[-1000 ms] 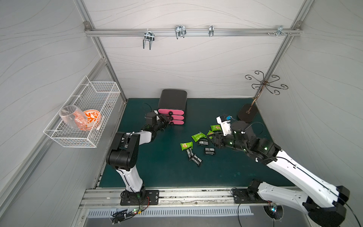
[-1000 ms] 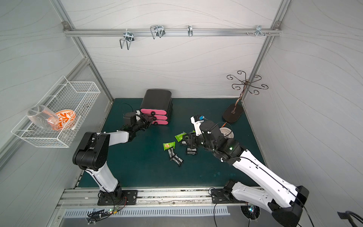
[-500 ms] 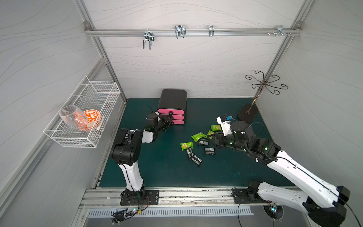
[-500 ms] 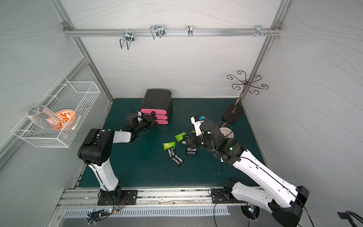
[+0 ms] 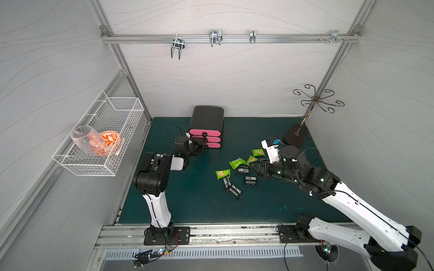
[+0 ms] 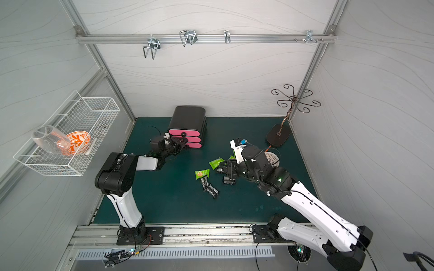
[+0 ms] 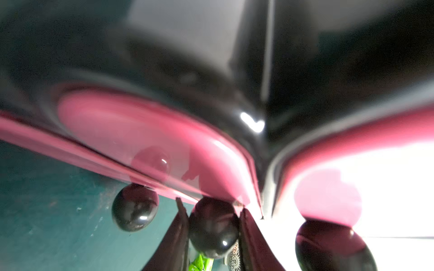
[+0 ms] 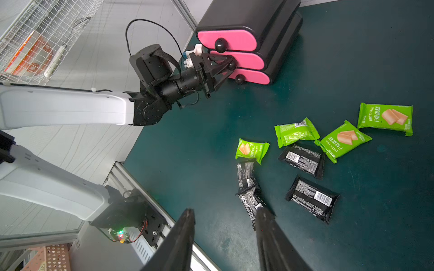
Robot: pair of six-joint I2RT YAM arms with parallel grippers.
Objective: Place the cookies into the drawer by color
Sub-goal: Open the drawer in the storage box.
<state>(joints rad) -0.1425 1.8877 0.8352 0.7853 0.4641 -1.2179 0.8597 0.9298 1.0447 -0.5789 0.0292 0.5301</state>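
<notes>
Because nothing can be sorted until a compartment opens, the left tool (image 8: 224, 65) is clamped on the middle knob (image 7: 212, 231) of the drawer (image 5: 206, 117), whose three pink fronts all look shut. The cookies (image 8: 303, 159), green and black packets, lie scattered on the surface (image 5: 187, 201) well apart from it, and the right tool (image 8: 225, 218) hovers near them, spread and empty, probably waiting to pick one.

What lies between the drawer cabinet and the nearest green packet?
Nothing but bare mat. The right wrist view shows an empty stretch from the drawer cabinet to the nearest green packet.
</notes>
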